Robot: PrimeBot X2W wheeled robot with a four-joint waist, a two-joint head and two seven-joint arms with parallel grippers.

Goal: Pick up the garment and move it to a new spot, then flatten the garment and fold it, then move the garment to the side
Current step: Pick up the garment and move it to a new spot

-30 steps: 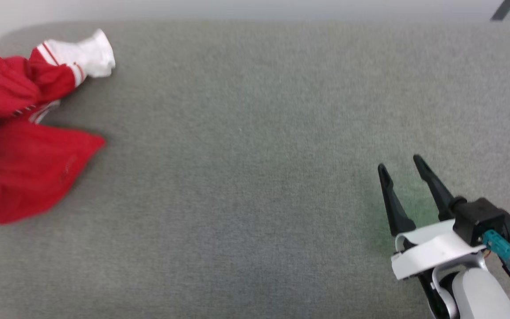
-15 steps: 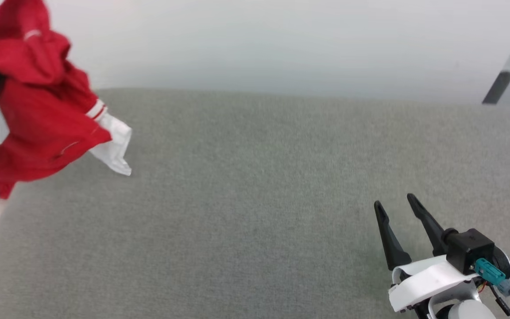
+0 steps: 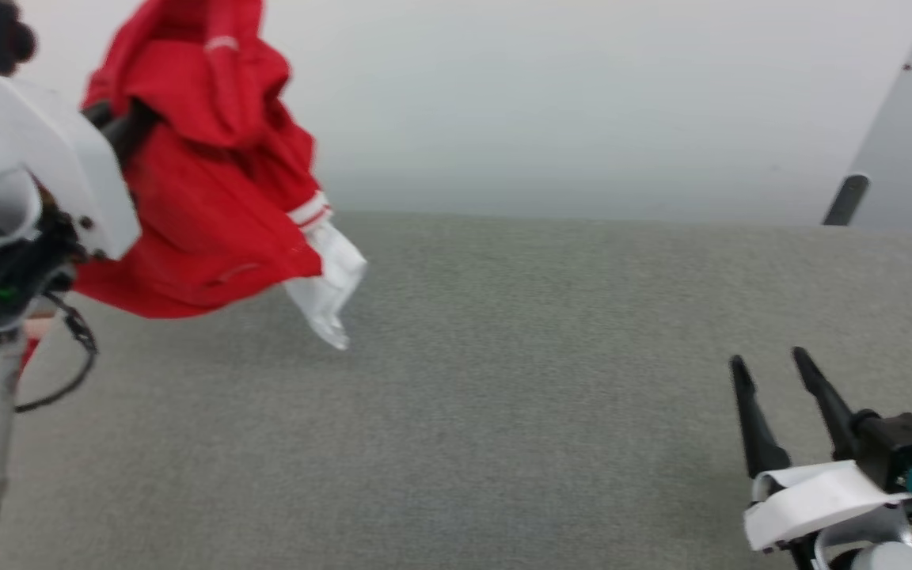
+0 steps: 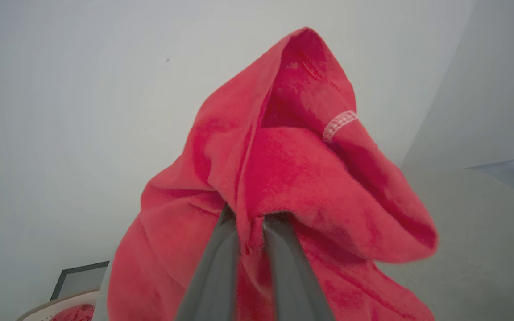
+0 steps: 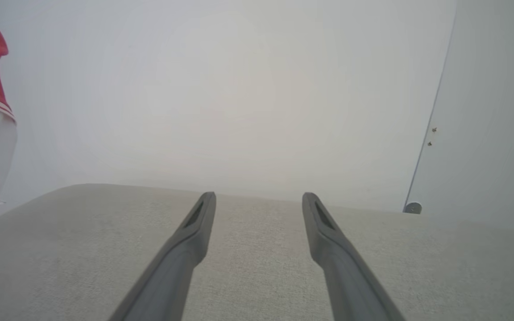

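Gripping the red garment (image 3: 203,214) aloft, left hand (image 4: 252,223) clenched on it, right hand (image 3: 769,358) spread wide

Red folds of the garment (image 3: 203,198) swallow the tips of the left gripper (image 4: 252,220), hiding where its jaws meet. The head view's top edge cuts off the garment's upper part. The right gripper (image 3: 767,356) runs off the near right corner.
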